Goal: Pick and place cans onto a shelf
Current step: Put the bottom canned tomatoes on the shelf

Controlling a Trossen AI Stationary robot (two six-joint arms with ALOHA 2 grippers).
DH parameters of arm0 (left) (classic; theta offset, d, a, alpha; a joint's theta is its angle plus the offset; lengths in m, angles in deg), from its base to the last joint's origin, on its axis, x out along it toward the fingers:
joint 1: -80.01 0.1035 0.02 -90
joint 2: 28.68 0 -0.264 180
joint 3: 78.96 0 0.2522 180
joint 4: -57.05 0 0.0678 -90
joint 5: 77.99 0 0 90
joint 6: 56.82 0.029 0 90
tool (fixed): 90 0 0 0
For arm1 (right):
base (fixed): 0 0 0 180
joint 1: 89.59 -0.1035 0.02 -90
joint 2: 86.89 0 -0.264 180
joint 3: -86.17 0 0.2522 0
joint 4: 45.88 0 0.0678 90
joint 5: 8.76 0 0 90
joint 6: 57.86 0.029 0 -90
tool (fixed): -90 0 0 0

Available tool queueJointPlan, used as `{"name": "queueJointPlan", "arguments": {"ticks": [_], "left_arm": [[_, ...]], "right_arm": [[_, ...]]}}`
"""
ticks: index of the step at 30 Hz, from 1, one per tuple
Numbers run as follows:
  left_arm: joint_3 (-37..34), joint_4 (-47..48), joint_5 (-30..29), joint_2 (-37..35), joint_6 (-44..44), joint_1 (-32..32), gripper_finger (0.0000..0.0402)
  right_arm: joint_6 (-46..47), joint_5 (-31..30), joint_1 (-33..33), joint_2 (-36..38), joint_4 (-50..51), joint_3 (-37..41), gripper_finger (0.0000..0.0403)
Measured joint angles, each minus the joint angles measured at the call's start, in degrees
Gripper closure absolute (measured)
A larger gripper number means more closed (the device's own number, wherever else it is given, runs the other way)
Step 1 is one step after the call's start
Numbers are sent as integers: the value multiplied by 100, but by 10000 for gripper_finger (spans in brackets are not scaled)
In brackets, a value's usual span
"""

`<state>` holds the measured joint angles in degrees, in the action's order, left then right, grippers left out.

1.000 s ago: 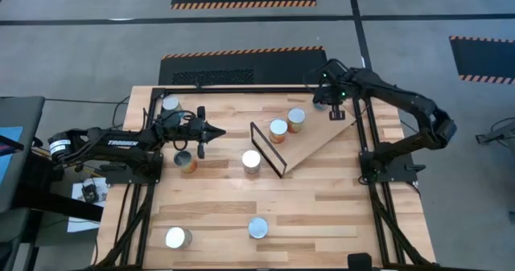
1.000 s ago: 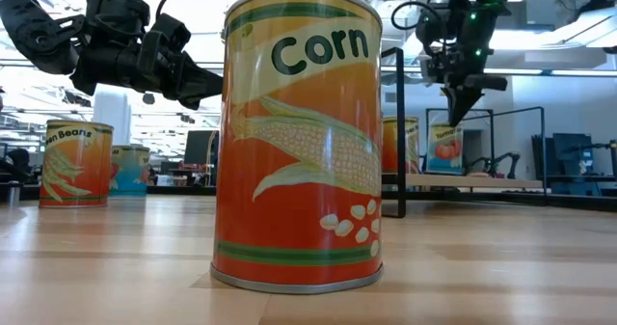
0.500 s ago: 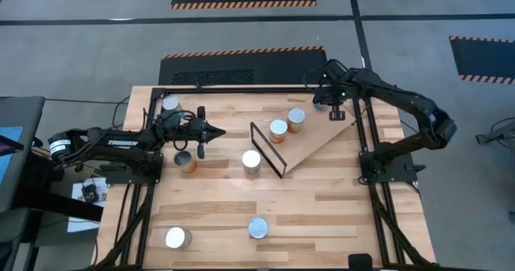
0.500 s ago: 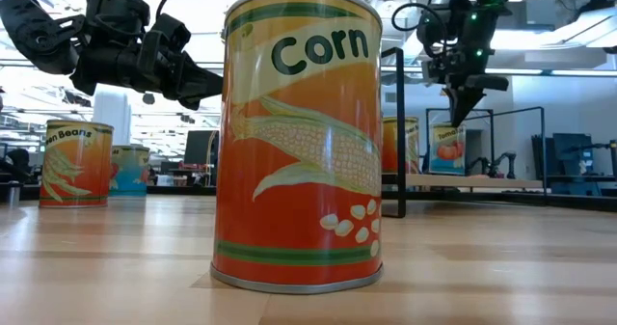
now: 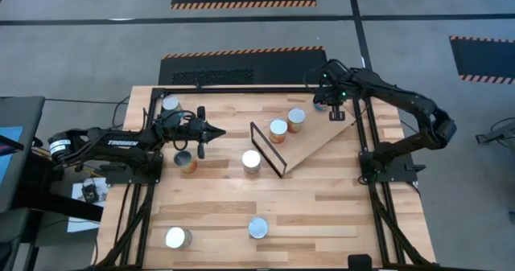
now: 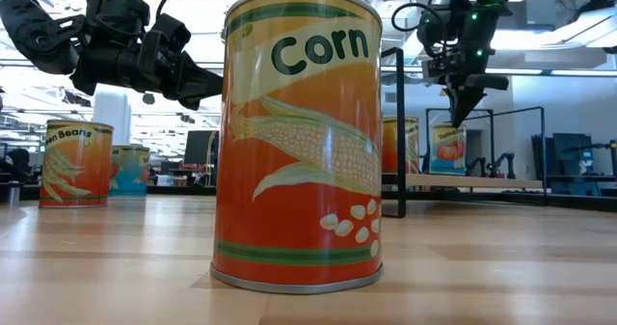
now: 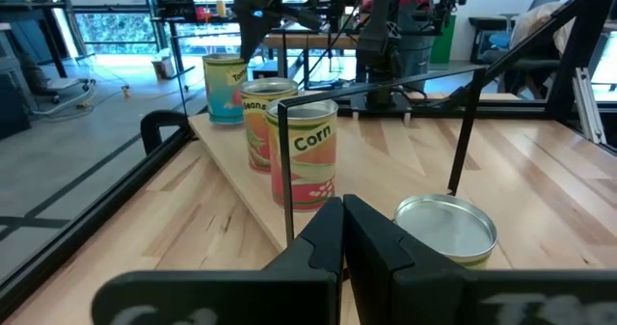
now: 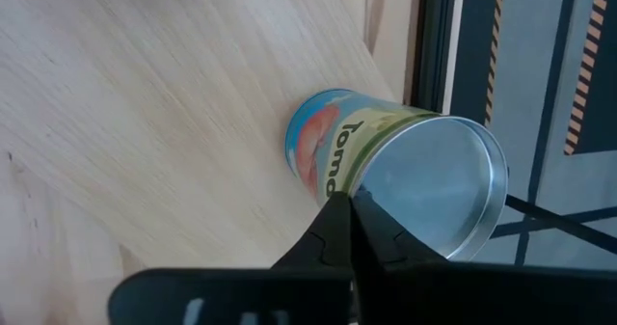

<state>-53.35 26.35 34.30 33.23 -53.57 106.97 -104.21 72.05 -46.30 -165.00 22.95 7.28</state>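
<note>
Left gripper (image 5: 219, 131) closed, arm level; right gripper (image 5: 336, 116) closed (pointing down).

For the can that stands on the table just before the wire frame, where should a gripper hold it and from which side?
The can stands upright, free all around; grip its round side wall from above, probably avoiding the wire frame side.

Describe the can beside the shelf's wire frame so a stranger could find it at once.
Start at the slanted shelf and follow it to its black wire frame. Just outside that frame, on the tabletop, stands one can; unlike the cans on the board, it stands off it.
</note>
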Motion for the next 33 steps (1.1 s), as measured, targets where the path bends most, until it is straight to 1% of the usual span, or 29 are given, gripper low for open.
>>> {"name": "queueJointPlan", "arguments": {"ticks": [5, 8, 12, 19, 28, 33], "left_arm": [[0, 0, 0, 2, -1, 0, 400], [0, 0, 0, 1, -2, 1, 400], [0, 0, 2, 1, -2, 0, 400], [0, 0, 0, 2, 0, 1, 400], [0, 1, -3, 2, -1, 2, 400], [0, 0, -4, 2, -2, 2, 400]], "right_arm": [[-1, 10, 0, -18, 19, -2, 392], [109, 9, 0, -179, 33, -7, 391], [149, -176, -21, -370, -32, -40, 390], [147, -523, -175, -420, -173, -20, 362], [330, -527, -168, -413, -154, -13, 347], [512, -521, -172, -413, -131, -9, 325]]}}
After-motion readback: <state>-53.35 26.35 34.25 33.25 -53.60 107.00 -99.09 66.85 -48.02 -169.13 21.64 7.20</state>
